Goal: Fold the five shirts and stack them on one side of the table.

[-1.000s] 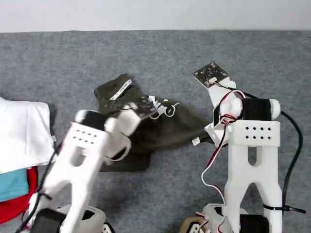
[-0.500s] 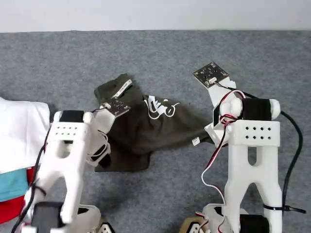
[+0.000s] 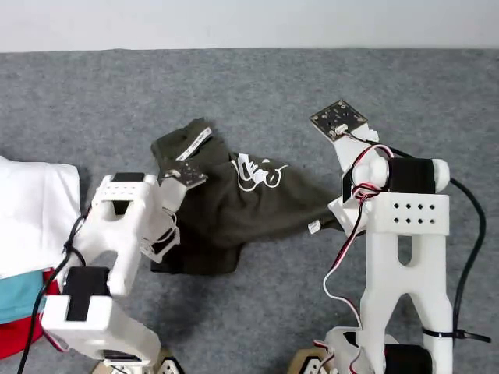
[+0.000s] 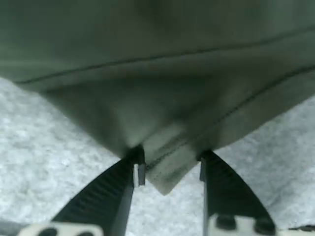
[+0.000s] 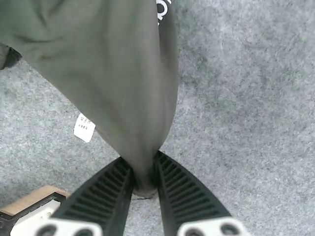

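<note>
A dark olive shirt (image 3: 242,206) with a white print lies crumpled in the middle of the grey table (image 3: 257,86). My left gripper (image 4: 170,169) is open at the shirt's near left edge, and a hemmed corner of the shirt (image 4: 167,98) hangs between its two black fingers (image 4: 130,169). On the right, my right gripper (image 5: 142,179) is shut on a bunched fold of the shirt (image 5: 118,73), close to the shirt's small white tag (image 5: 84,127). In the high view the left arm (image 3: 129,226) covers the shirt's left side.
At the table's left edge lies a pile with a white shirt (image 3: 35,218) on top, a teal one (image 3: 19,296) and a red one (image 3: 31,327) under it. The right arm's white body (image 3: 405,234) stands on the right. Bare grey table stretches behind the olive shirt.
My left arm has drawn back to the left, from over the shirt's middle to its near left edge. The right arm has not moved.
</note>
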